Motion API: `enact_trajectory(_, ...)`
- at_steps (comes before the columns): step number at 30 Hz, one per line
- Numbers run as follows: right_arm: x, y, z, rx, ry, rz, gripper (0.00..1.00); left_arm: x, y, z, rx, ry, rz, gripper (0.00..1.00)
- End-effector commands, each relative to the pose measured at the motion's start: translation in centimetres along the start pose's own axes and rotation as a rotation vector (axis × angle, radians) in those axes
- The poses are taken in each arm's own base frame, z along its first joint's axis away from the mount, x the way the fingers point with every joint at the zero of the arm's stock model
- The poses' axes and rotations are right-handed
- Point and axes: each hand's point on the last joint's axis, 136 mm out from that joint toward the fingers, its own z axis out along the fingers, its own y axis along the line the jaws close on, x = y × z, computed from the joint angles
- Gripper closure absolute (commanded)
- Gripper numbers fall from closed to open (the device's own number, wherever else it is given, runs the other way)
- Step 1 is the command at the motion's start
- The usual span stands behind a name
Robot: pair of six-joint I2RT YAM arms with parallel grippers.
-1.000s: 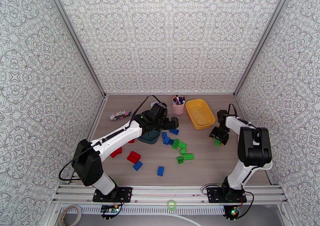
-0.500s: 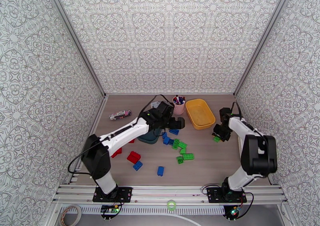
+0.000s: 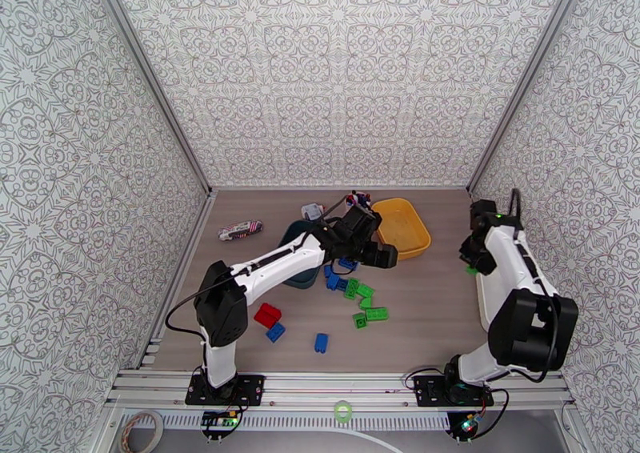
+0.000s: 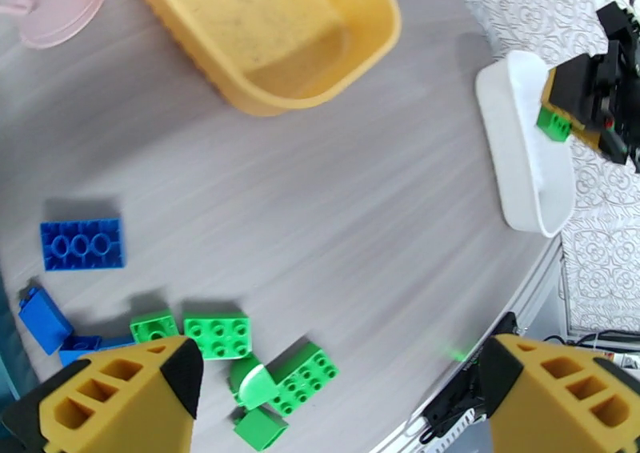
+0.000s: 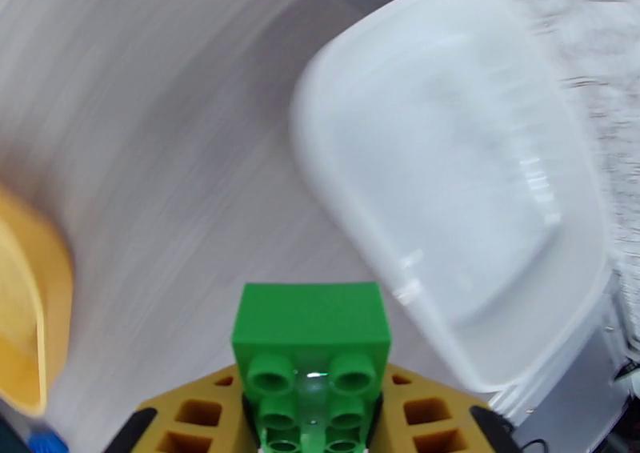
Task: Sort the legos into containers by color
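Near centre: blue brick (image 3: 321,342) lying alone; red brick (image 3: 267,314) to its left. Farther in, mid-table: green bricks (image 3: 364,302) clustered. My left gripper (image 3: 384,256) hangs just beyond cluster, fingers spread wide, nothing between them. Right side: my right gripper (image 5: 316,414) pinches green brick (image 5: 312,338) at far end of white tray (image 5: 448,190). Teal tray (image 3: 298,277) partly under my left arm. Yellow tray (image 3: 404,226) farthest, right of centre.

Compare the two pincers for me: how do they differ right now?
The left pincer is open and empty; the right pincer is shut on a green brick. The left hangs above loose green bricks; the right is near the white tray. Both have yellow fingers.
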Motion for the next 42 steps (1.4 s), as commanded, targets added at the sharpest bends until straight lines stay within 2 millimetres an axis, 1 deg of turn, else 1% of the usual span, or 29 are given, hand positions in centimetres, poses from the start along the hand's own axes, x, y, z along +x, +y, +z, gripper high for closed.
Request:
enact_trajectory(1, -1.4, -4.4, -0.4, 0.175, -0.037, 0.047, 0.79, 0.7, -2.7, 0.6, 0.072, 0.039, 0.069, 0.03)
enact_trajectory(4, -1.6, -6.4, 0.8, 0.214, -0.003, 0.083, 0.79, 0.9, -4.0, 1.0, 0.107, 0.053, 0.101, 0.03)
enact_trajectory(7, -1.1, -7.5, 2.8, 0.226, 0.058, 0.107, 0.79, 1.0, -5.5, 1.3, 0.140, 0.062, 0.151, 0.03)
enact_trajectory(11, 0.0, -7.7, 5.1, 0.214, 0.137, 0.108, 0.78, 1.1, -7.5, 1.9, 0.179, 0.074, 0.229, 0.02)
enact_trajectory(15, 0.9, -7.4, 6.7, 0.220, 0.186, 0.078, 0.76, 1.2, -9.9, 2.3, 0.199, 0.056, 0.331, 0.01)
enact_trajectory(17, 1.2, -7.2, 7.2, 0.218, 0.204, 0.068, 0.70, 1.2, -11.0, 2.6, 0.198, 0.042, 0.376, 0.01)
enact_trajectory(18, 1.3, -7.2, 7.3, 0.215, 0.209, 0.068, 0.66, 1.2, -11.2, 2.8, 0.196, 0.041, 0.387, 0.01)
enact_trajectory(19, 1.3, -7.1, 7.4, 0.209, 0.209, 0.069, 0.60, 0.7, -12.0, 2.5, 0.204, 0.022, 0.397, 0.01)
enact_trajectory(20, 1.3, -6.9, 7.6, 0.202, 0.213, 0.068, 0.53, 0.6, -12.2, 2.6, 0.204, 0.018, 0.400, 0.01)
enact_trajectory(22, 1.3, -6.6, 7.7, 0.187, 0.220, 0.066, 0.40, 0.3, -12.3, 2.7, 0.202, 0.013, 0.392, 0.01)
enact_trajectory(23, 1.4, -6.4, 7.8, 0.181, 0.226, 0.065, 0.36, 0.3, -12.2, 2.8, 0.197, 0.011, 0.388, 0.01)
enact_trajectory(25, 1.5, -5.9, 7.9, 0.156, 0.232, 0.067, 0.32, 0.2, -12.0, 2.8, 0.188, 0.007, 0.382, 0.01)
enact_trajectory(29, 2.0, -5.3, 8.3, 0.120, 0.252, 0.067, 0.31, -0.2, -10.9, 2.7, 0.161, -0.001, 0.351, 0.01)
enact_trajectory(31, 2.2, -5.1, 8.3, 0.107, 0.255, 0.066, 0.32, -0.7, -9.9, 2.6, 0.148, -0.009, 0.315, 0.01)
enact_trajectory(32, 2.2, -4.9, 8.3, 0.093, 0.248, 0.065, 0.32, -0.5, -9.2, 2.8, 0.140, -0.003, 0.296, 0.01)
enact_trajectory(35, 2.6, -4.4, 8.3, 0.055, 0.256, 0.061, 0.32, -1.3, -8.0, 2.3, 0.139, -0.025, 0.250, 0.01)
enact_trajectory(39, 3.8, -3.3, 8.8, -0.005, 0.295, 0.053, 0.36, -2.0, -6.3, 1.7, 0.125, -0.039, 0.207, 0.01)
enact_trajectory(42, 4.4, -2.5, 8.4, -0.037, 0.301, 0.044, 0.37, -2.3, -5.4, 1.4, 0.110, -0.046, 0.188, 0.02)
